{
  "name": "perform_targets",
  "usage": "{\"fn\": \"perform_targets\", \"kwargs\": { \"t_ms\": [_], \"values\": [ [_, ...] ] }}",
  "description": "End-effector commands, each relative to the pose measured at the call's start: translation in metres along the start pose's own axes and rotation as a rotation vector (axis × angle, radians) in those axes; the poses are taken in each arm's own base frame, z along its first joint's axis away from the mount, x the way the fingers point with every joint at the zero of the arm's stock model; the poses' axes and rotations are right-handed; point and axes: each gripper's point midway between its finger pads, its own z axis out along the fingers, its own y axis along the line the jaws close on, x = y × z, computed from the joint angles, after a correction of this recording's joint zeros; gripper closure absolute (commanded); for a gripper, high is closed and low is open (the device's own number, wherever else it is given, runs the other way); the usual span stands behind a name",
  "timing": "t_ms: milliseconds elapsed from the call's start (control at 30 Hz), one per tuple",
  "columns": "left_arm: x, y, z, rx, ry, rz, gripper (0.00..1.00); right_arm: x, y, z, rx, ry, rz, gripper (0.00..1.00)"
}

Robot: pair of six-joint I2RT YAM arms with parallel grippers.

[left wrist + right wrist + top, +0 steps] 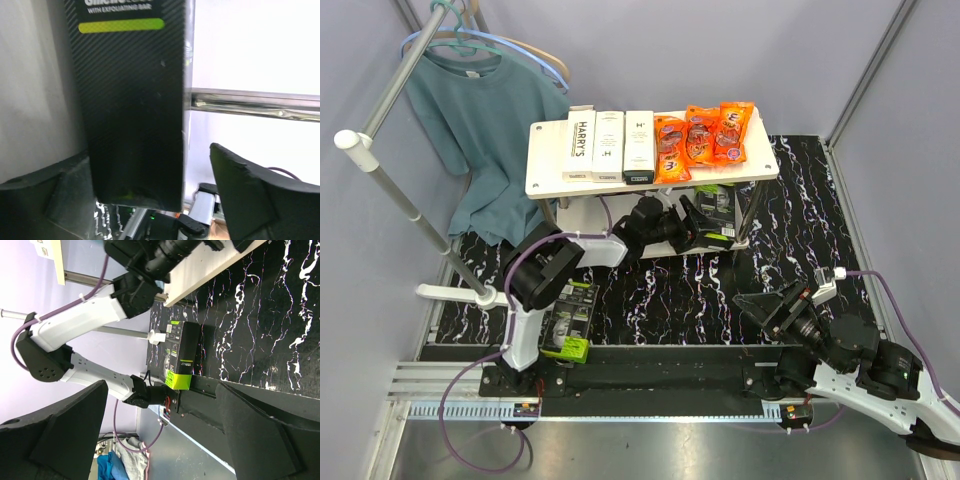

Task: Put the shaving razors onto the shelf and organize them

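On shelf point(545, 160): 3 white razor boxes point(608, 146), 3 orange packets point(700, 135). Black razor boxes point(568, 322), 2: one under shelf, left jaws released (gap seen in wrist view only), one in front; right jaws spread, empty

Jaws spread wide; black-and-lime razor box point(183, 356) lies, seemingly flat, on marbled mat point(260, 315) beside left arm point(80, 320).

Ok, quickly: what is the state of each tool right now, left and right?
Left tool: open; black razor box stands between the jaws, not clamped.
Right tool: open, holding nothing.
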Motion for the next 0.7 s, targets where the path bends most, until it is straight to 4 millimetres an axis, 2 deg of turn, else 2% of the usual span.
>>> {"fn": "perform_targets", "kwargs": {
  "t_ms": [0,33,67,100,167,233,267,333,433,533,667],
  "values": [
    [-0.024,-0.037,-0.021,-0.027,-0.104,0.135,0.07,-0.004,0.010,-0.001,-0.034,-0.011,0.024,0.00],
    [-0.023,-0.034,-0.022,-0.062,-0.105,0.150,0.04,-0.003,0.010,-0.001,-0.037,-0.009,0.025,0.00],
    [-0.026,-0.039,-0.025,-0.081,-0.117,0.203,0.03,-0.003,0.010,-0.001,-0.036,-0.009,0.024,0.00],
    [-0.026,-0.026,-0.028,-0.158,-0.117,0.211,0.01,-0.003,0.010,-0.001,-0.039,-0.009,0.024,0.00],
    [-0.024,-0.034,-0.027,-0.177,-0.103,0.295,0.01,-0.002,0.010,0.000,-0.039,-0.008,0.026,0.00],
    [-0.015,-0.021,-0.028,-0.249,-0.062,0.351,0.01,-0.001,0.010,0.001,-0.040,-0.006,0.027,0.00],
    [-0.017,-0.026,-0.027,-0.258,-0.068,0.371,0.01,-0.001,0.010,0.002,-0.041,-0.007,0.028,0.00],
    [-0.007,-0.015,-0.028,-0.324,-0.032,0.410,0.01,0.000,0.010,0.002,-0.042,-0.004,0.029,0.00],
    [0.001,-0.009,-0.031,-0.378,-0.007,0.453,0.01,0.001,0.010,0.004,-0.045,-0.003,0.032,0.00],
    [0.006,0.000,-0.039,-0.423,-0.005,0.478,0.01,0.002,0.009,0.004,-0.043,-0.001,0.034,0.00],
    [0.003,0.008,-0.054,-0.461,-0.039,0.488,0.01,0.002,0.009,0.004,-0.044,0.001,0.034,0.00]
  ]
}}
